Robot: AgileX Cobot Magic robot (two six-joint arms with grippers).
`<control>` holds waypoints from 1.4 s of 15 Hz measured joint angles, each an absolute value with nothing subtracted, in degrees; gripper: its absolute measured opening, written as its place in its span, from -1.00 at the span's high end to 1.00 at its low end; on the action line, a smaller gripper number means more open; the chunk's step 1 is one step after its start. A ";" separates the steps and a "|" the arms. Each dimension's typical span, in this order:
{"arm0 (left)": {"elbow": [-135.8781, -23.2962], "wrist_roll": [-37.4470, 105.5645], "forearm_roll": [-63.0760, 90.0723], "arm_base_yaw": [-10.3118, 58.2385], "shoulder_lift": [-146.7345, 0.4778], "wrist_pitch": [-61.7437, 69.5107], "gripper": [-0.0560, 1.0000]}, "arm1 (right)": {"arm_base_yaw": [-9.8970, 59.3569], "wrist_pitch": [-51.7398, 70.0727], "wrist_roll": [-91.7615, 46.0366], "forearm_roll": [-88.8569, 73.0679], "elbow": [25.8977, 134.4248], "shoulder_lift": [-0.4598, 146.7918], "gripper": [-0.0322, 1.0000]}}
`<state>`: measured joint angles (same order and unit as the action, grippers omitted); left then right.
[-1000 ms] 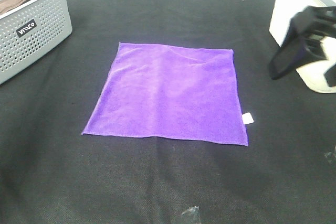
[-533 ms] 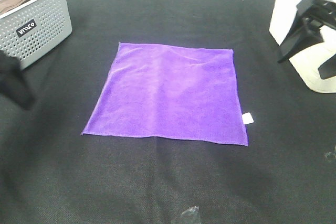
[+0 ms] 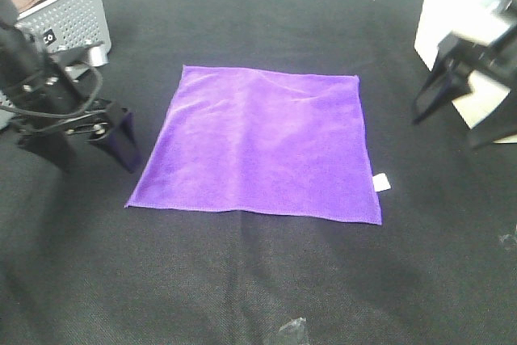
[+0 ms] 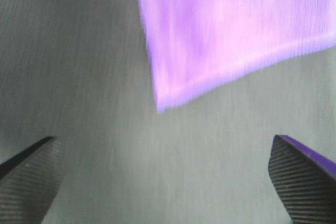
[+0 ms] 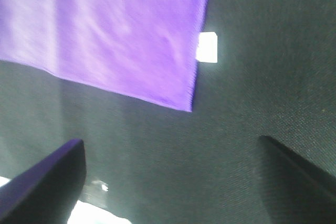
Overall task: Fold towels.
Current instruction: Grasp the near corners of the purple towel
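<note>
Two claws, L gripper [image 4: 163, 145] and R gripper [image 5: 170, 142], both spread wide, hover by near corners of the flat towel [image 3: 262, 143], prob. lined up to pinch them.

No legible text in any view. Dark label plate [image 3: 49, 36] on grey basket [image 3: 77, 14]: mostly covered, only a fragment of white lettering shows, unreadable. White tag [image 3: 381, 183] at edge of purple towel [image 3: 266, 139]: no print can be made out
</note>
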<state>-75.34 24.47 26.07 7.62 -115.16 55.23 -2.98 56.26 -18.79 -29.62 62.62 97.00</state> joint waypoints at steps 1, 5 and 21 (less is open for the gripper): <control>-76.49 25.44 27.16 7.62 -116.94 55.12 -0.98 | -2.98 55.86 -20.00 -29.51 62.62 99.75 -0.65; -77.23 27.16 28.65 7.62 -119.86 51.91 -0.98 | -3.04 49.68 -23.89 -30.31 62.62 108.35 -0.65; -77.98 33.46 37.30 7.62 -124.50 51.45 -0.98 | -3.50 46.41 -45.78 -55.46 56.26 117.63 -0.59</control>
